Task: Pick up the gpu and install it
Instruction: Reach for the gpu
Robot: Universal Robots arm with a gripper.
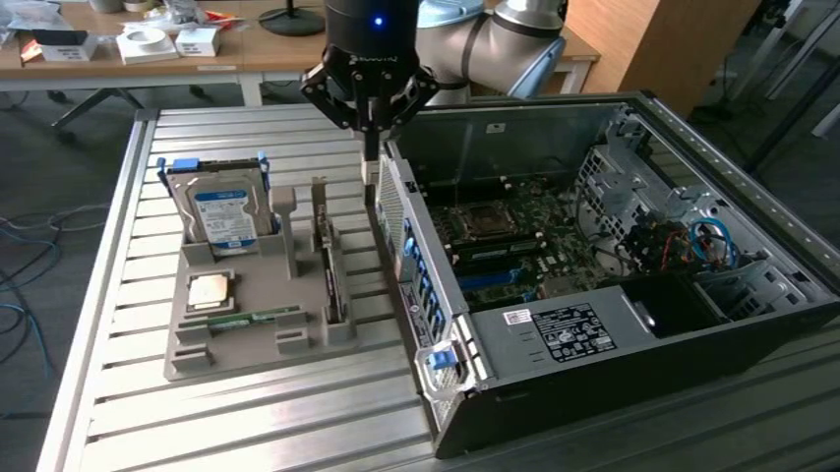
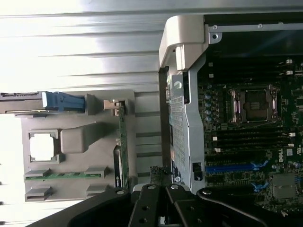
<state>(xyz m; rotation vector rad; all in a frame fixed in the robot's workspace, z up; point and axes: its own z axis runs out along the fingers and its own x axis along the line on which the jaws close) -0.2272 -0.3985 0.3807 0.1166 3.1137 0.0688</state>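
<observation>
Above the gap between gpu [image 1: 330,270] and case [image 1: 427,295] edge, the pincer [image 1: 372,169] hangs closed.

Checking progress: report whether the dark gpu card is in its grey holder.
In: the dark, silver-bracketed gpu card stands on edge in a slot of the grey plastic holder.

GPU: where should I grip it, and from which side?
I'd pinch the gpu across its thin upper edge, mid-length, coming straight down from above. It stands on edge in a slot of the grey holder, so its top edge is free.
</observation>
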